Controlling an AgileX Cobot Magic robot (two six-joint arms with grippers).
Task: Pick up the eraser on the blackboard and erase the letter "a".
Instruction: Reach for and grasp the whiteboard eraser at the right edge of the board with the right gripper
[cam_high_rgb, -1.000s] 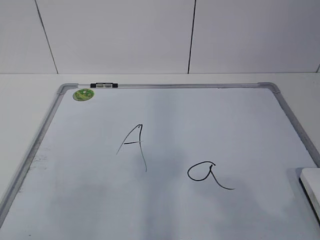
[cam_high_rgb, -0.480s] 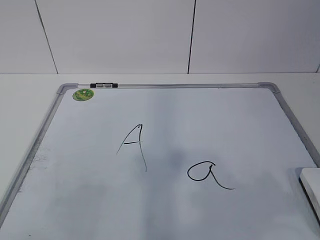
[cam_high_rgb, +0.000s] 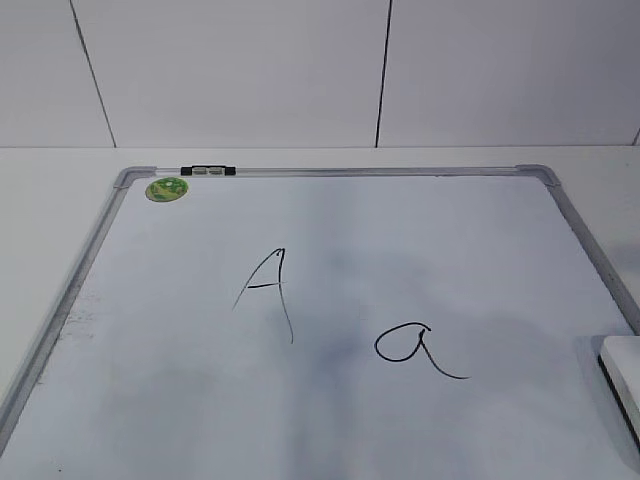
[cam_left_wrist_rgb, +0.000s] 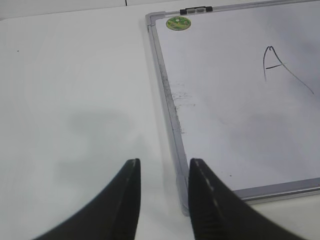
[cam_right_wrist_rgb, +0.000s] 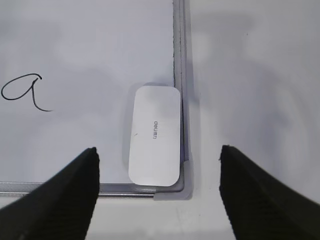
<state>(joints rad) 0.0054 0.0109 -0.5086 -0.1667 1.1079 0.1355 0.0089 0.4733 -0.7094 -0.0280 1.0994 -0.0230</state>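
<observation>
Whole eraser (cam_right_wrist_rgb: 154, 135): right wrist only.

the blackboard (cam_high_rgb: 330, 420) bears a handwritten capital "A" (cam_high_rgb: 268, 290) and the letter "a" (cam_high_rgb: 412, 347); the eraser (cam_right_wrist_rgb: 154, 134) reads "deli".

The blackboard (cam_high_rgb: 420, 240) is showing a white face inside a grey frame, with a green sticker (cam_high_rgb: 166, 189) at its far left corner. The letter "a" (cam_high_rgb: 415, 350) is reading black, and the eraser (cam_right_wrist_rgb: 154, 135) is showing white with faint grey lettering.
</observation>
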